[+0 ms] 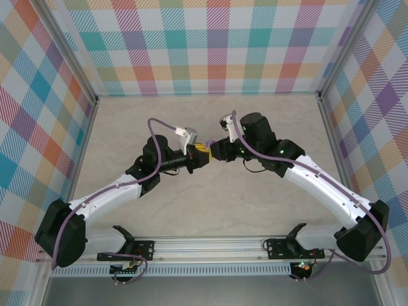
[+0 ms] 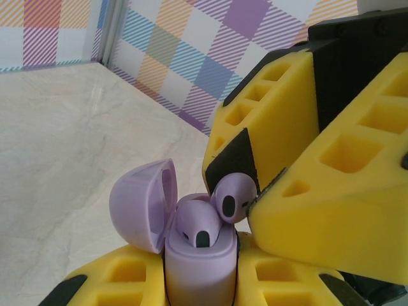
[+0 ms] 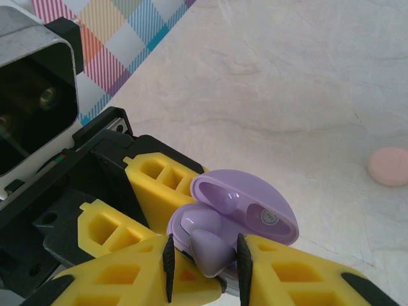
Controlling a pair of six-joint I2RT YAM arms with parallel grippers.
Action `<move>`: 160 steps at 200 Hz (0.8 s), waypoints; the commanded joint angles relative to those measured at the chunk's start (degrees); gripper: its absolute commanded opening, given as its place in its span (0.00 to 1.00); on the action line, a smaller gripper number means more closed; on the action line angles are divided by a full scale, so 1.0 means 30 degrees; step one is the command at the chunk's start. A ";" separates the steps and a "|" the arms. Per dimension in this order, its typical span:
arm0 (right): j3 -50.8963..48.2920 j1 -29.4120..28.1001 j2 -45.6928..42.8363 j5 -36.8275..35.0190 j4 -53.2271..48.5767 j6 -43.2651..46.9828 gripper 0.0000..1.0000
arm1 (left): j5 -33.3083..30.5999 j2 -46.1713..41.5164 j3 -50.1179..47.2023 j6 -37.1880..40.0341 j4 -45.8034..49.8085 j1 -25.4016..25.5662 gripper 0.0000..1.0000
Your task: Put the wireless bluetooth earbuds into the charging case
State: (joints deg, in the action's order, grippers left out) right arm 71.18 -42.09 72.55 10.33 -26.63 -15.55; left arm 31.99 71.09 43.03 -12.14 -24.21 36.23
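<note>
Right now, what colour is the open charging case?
The charging case is lilac-purple; the left wrist view shows it best.

Charging case (image 2: 197, 271) bottom beyond lower edge

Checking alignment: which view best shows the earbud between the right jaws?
Left wrist: the earbud shows side-on, tip at the open charging case beside the seated earbud. Right wrist shows it from above, between its fingers. Top external: too small to judge.
</note>
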 commanded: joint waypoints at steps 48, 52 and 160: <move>0.1141 -0.0151 -0.0710 0.1069 -0.0433 0.0145 0.41 | 0.0088 -0.0735 0.0193 0.0608 -0.0959 0.0111 0.14; 0.1169 -0.0151 -0.0739 0.1044 -0.0437 0.0145 0.42 | 0.0108 -0.0772 0.0184 0.0633 -0.0966 0.0112 0.14; 0.1234 -0.0151 -0.1449 -0.0501 -0.0755 -0.0060 0.49 | 0.0256 -0.1484 0.0216 0.1143 -0.0632 0.0129 0.14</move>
State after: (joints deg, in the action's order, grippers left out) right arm 72.90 -42.11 68.07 8.78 -28.16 -15.62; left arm 32.05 67.94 43.03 -10.33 -24.34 36.23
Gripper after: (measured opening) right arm 0.495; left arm 0.221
